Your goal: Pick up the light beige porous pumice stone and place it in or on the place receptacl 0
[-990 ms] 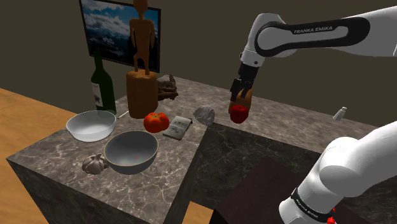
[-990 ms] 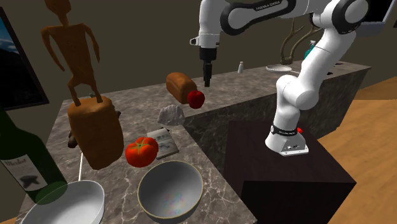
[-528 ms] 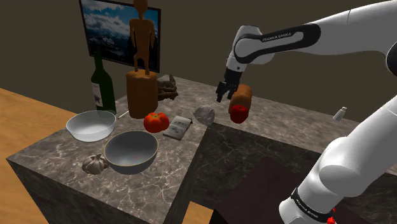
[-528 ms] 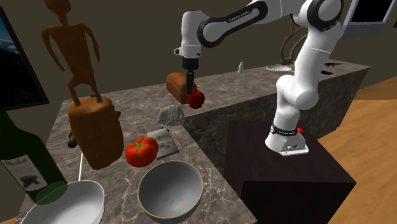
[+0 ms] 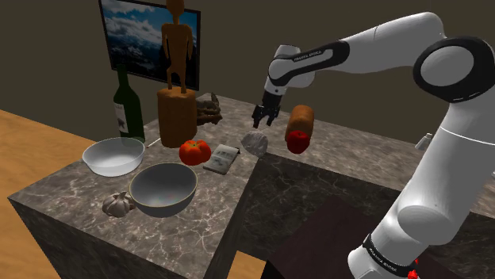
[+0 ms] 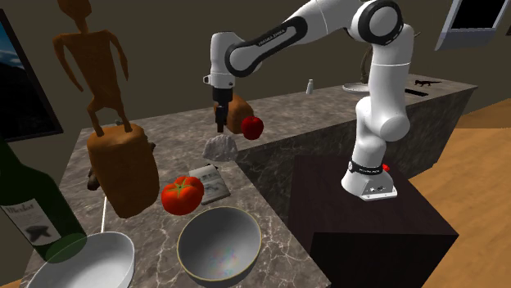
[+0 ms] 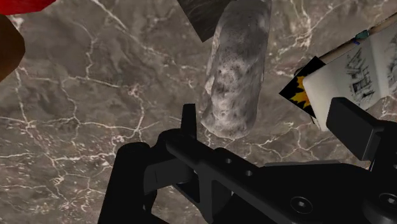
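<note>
The pumice stone (image 5: 255, 143) is a pale grey, pitted lump lying on the dark marble counter (image 5: 71, 186) near its inner corner. It also shows as the stone (image 6: 220, 148) and the stone (image 7: 236, 76). My black gripper (image 5: 260, 122) hangs just above it, pointing down, as gripper (image 6: 219, 128). In the wrist view the gripper (image 7: 270, 127) is open, its fingers (image 7: 189, 124) stand wide apart, and the stone lies ahead of them untouched. A grey bowl (image 5: 163, 189) and a white bowl (image 5: 113, 156) sit farther along the counter.
A red apple (image 5: 297, 141) and a brown bread loaf (image 5: 301, 119) lie close beside the stone. A small book (image 5: 222, 158), a tomato (image 5: 194, 150), a wooden statue (image 5: 177, 87), a wine bottle (image 5: 128, 107) and a garlic bulb (image 5: 117, 204) crowd the counter.
The arm has swung towards the shoulder view's left, from over the apple and bread to over the stone. Nothing on the counter has moved.
</note>
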`<state>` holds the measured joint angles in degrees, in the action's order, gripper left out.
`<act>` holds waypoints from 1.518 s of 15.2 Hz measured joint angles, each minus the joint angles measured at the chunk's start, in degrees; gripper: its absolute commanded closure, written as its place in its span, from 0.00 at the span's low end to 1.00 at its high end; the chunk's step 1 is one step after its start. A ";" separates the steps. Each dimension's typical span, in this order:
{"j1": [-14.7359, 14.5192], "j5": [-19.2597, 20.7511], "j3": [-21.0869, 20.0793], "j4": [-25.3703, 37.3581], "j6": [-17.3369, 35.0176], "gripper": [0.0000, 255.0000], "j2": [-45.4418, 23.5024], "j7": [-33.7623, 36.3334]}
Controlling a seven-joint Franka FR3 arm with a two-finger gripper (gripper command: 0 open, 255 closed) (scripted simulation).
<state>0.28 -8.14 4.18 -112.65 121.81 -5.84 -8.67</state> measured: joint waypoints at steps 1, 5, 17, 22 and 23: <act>0.14 -0.44 0.05 1.70 0.36 0.00 -1.97 -0.28; 0.34 -1.14 0.02 2.66 2.50 0.00 -5.04 -0.90; 0.15 -1.59 -0.24 1.65 5.49 1.00 -6.98 -1.08; 0.15 -1.60 -0.23 1.80 5.47 1.00 -6.94 -1.08; 0.16 -1.60 -0.22 1.81 5.47 1.00 -6.94 -1.08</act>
<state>0.44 -9.74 3.96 -110.85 127.27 -12.78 -9.75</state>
